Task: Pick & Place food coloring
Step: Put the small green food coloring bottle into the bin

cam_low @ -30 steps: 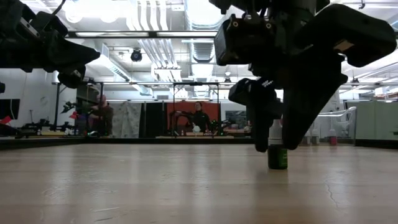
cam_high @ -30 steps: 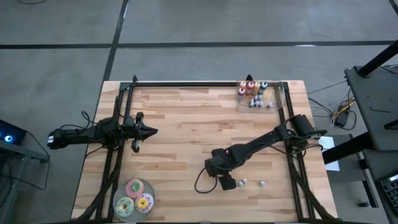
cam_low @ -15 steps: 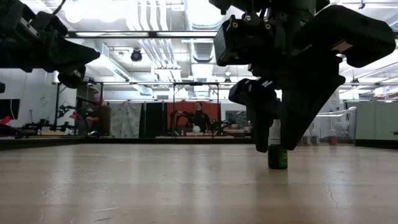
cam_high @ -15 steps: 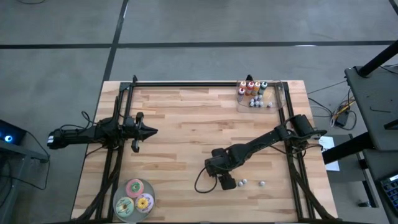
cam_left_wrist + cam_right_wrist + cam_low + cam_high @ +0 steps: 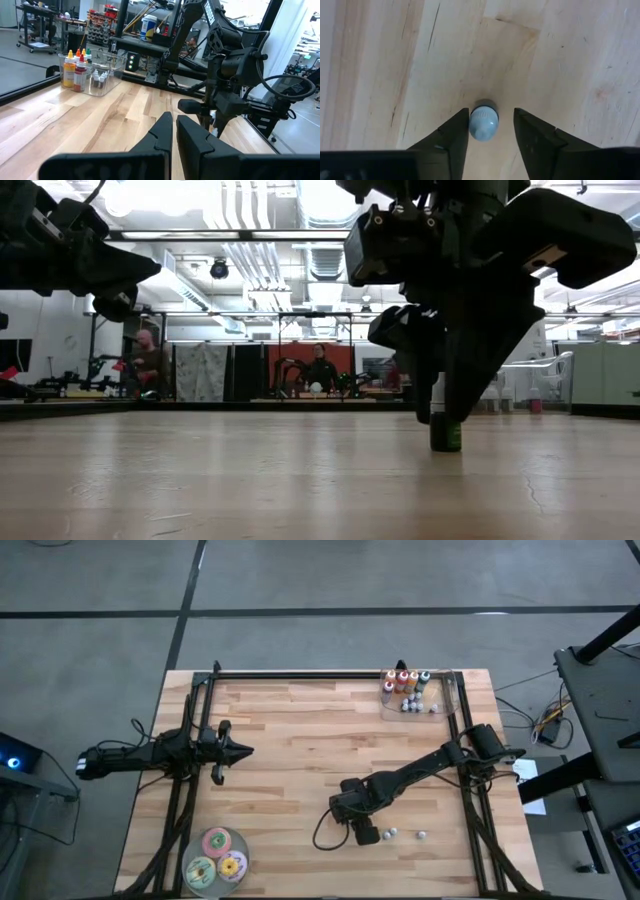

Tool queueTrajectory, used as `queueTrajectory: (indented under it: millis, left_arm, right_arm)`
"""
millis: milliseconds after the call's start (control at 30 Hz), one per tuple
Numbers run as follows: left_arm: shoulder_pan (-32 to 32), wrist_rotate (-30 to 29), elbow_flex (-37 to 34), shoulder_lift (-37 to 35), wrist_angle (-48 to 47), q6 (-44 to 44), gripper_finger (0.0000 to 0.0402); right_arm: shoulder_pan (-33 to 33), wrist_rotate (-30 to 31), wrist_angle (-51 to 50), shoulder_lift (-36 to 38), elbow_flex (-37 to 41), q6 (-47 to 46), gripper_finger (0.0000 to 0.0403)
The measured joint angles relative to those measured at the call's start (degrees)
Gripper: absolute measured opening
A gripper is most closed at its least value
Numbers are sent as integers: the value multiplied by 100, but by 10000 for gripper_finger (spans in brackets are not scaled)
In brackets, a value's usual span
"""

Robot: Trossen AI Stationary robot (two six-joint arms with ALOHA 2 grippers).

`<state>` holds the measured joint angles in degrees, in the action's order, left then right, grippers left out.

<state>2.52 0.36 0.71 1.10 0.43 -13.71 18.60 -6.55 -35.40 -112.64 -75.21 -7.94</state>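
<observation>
A tiny food coloring bottle (image 5: 446,432), dark-bodied with a pale cap (image 5: 483,124), stands upright on the wooden table near its front right. My right gripper (image 5: 491,131) points steeply down over it, open, one finger on each side of the cap. In the high view that gripper (image 5: 362,830) hides the bottle. Two more small bottles (image 5: 392,833) (image 5: 421,836) stand just to the right. My left gripper (image 5: 240,751) hovers shut and level over the table's left side, holding nothing. My right gripper comes from above, pointing down. One finger (image 5: 460,127) stands right at the side of the bottle's cap (image 5: 473,124); whether it touches I cannot tell. The other finger (image 5: 527,130) is still apart from the cap. The bottle stands on the table.
A clear bin (image 5: 418,698) with several larger and small bottles sits at the far right corner. Three flat round discs (image 5: 216,857) lie near the front left. Black frame rails (image 5: 320,673) run along the far edge and both sides.
My right gripper's fingers have drawn in toward each other around the small bottle, without the hand moving. The bottle has stayed upright in the same spot.
</observation>
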Motion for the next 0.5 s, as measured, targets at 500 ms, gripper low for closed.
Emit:
queueTrajectory:
  millis: [500]
  left_arm:
    - [0,1,-1,2,0,0,0]
  right_arm:
    - [-10,2,-45,19,-44,-107,78]
